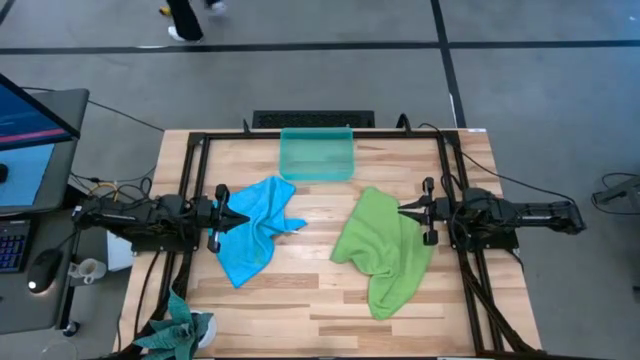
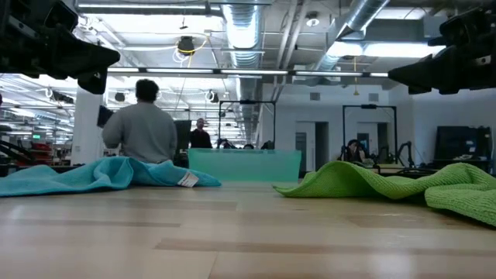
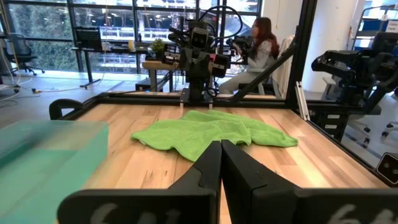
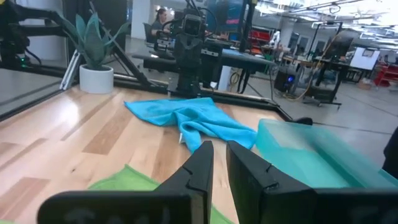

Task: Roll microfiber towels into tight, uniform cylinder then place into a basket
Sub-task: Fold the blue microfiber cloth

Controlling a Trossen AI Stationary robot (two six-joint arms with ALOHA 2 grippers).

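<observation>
The sky-blue towel [image 1: 258,228] lies crumpled on the table's left half; it also shows in the low view [image 2: 108,174] and the right wrist view [image 4: 189,118]. The lime green towel [image 1: 383,248] lies crumpled on the right half and shows in the left wrist view [image 3: 211,132]. The teal see-through basket [image 1: 317,153] stands at the far edge, in the middle. My left gripper [image 1: 243,220] hovers shut above the blue towel's left part. My right gripper [image 1: 403,208] hovers slightly open above the green towel's far right part. Both hold nothing.
A black frame [image 1: 190,180] runs along the table's edges. A potted plant [image 1: 180,325] stands at the near left corner. A monitor and keyboard [image 1: 20,140] stand left of the table. A person [image 2: 143,128] sits beyond the far edge. Bare wood lies between the towels.
</observation>
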